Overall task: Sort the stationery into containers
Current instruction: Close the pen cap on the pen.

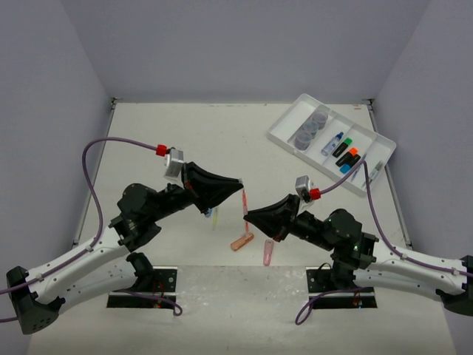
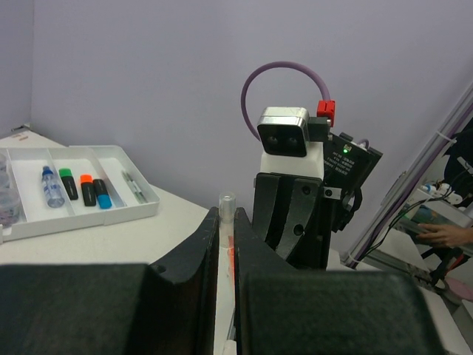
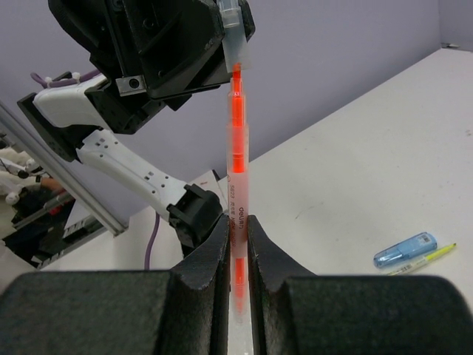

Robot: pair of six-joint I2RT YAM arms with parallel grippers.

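**A:** Your right fingers [image 3: 211, 255] are closed tight on the lower barrel of the orange pen [image 3: 236, 159], which stands near upright out of them. Your left fingers [image 2: 203, 248] are pinched on its clear top end. So both arms have the one pen, held in the air between them above the surface [image 1: 162, 140]. How would you treat it?

**B:** It's light as anything, so weight's no worry. It's a thin, stiff plastic tube, smooth and probably slippery, and I reckon it'd pivot in a pinch if you grab it near an end. With two arms on it, my guess is any sideways disagreement bends it or pops that clear tip off. Can't tell if that's a cap or just the barrel end.

**A:** So where to hold?

**B:** Mid-barrel, across the narrow width, close to where your right fingers sit. I'd have one arm let go before you travel. The white tray [image 1: 292, 122] is well off at the far right, with the grey-blue pots [image 1: 312, 129] and the highlighters [image 1: 346, 157] in separate compartments. A thin pen [image 2: 133, 185] lies in the outer slot, so that's my pick.

**A:** And the rest?

**B:** An orange capsule piece [image 1: 242, 242], a pink capsule piece [image 1: 267, 253] and a yellow-green pen [image 1: 213, 217] lie on the surface near the fingers. The capsules are rounded and I'd expect them to roll, so pinch across the middle.
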